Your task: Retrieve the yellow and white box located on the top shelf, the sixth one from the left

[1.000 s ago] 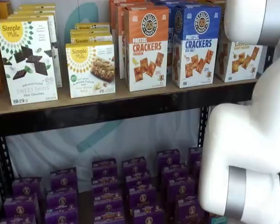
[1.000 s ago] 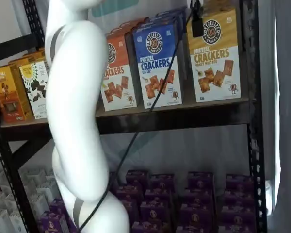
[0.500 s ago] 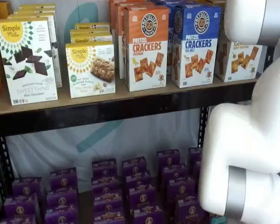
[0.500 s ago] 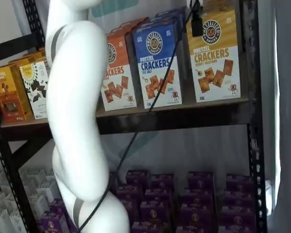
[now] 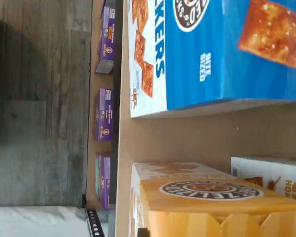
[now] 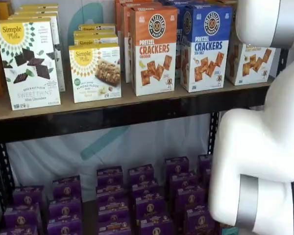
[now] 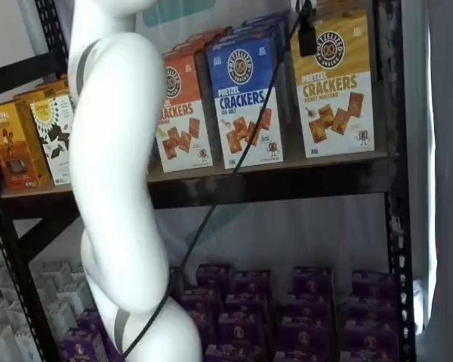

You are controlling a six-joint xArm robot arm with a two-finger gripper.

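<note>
Yellow-topped box (image 7: 334, 84) stands upright at the right end of the top shelf (image 7: 272, 181), just beside the blue box (image 7: 245, 98), with the orange box (image 7: 183, 113) next along to the left. Front face reads "PRETZEL CRACKERS" in orange over a white lower part, round dark logo above. In a shelf view only its lower white part (image 6: 250, 63) shows; the white arm (image 6: 257, 161) covers the rest.

Wrist view is turned on its side. It shows the yellow box's side panel (image 5: 207, 202) with the round logo close under the camera, the blue box (image 5: 212, 49) across a bare strip of tan board (image 5: 187, 136), and a white carton (image 5: 269, 175) behind the yellow one. Purple boxes (image 5: 104, 121) on the lower level and grey floor (image 5: 39, 98) sit beyond the shelf edge.

Gripper: at the top edge of a shelf view a small black part (image 7: 307, 34) hangs in front of the yellow box's upper left corner, with a black cable (image 7: 234, 173) running down from it. Cannot tell whether the fingers are apart or together, nor whether they touch the box.

Left part of the shelf holds Simple Mills cartons (image 6: 29, 63). Rows of purple boxes (image 6: 147, 200) fill the lower level in both shelf views.
</note>
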